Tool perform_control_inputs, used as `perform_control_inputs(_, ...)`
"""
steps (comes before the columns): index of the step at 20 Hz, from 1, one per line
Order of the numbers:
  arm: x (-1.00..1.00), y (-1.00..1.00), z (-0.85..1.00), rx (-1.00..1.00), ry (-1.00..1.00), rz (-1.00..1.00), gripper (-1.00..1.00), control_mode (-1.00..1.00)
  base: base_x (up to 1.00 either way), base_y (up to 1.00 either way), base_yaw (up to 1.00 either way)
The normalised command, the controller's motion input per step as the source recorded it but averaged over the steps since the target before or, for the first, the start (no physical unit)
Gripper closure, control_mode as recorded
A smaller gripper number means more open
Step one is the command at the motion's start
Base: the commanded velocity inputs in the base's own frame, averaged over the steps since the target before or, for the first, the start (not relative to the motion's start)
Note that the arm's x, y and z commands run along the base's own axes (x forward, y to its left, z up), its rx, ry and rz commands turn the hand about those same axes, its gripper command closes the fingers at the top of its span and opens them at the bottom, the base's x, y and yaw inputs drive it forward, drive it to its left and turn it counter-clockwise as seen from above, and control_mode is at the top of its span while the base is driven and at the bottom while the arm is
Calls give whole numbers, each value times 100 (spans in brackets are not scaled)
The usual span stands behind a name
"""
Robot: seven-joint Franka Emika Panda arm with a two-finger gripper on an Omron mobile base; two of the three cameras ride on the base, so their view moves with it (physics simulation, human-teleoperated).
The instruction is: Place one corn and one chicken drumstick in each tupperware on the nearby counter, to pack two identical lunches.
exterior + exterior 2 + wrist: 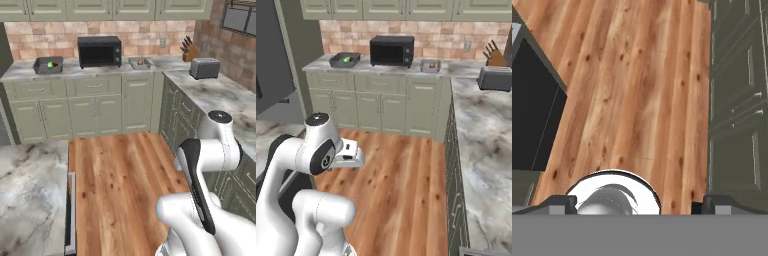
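Two grey tupperware trays stand on the far counter on either side of a black microwave. The left tupperware holds a green corn. The right tupperware holds a brown chicken drumstick. My arm is folded close to the base, far from that counter. In the hand view my gripper hangs open over the wooden floor with nothing between its fingertips.
A toaster and a knife block stand at the counter's right corner. A second stretch of counter runs along the right. The marbled island is at the lower left, with wooden floor between them.
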Motion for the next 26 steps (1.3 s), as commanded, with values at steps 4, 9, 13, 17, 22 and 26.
perform_control_inputs(4, 0, 0, 0, 0, 0, 0, -100, 100, -100, 19, 7)
perform_control_inputs(9, 0, 0, 0, 0, 0, 0, -100, 100, -100, 18, 4)
perform_control_inputs(13, 0, 0, 0, 0, 0, 0, -100, 100, -100, 32, 3)
perform_control_inputs(17, 0, 0, 0, 0, 0, 0, -100, 100, -99, 43, 3)
perform_control_inputs(22, 0, 0, 0, 0, 0, 0, -100, 100, -99, 45, 2)
perform_control_inputs(26, 0, 0, 0, 0, 0, 0, -100, 100, -92, 48, 2)
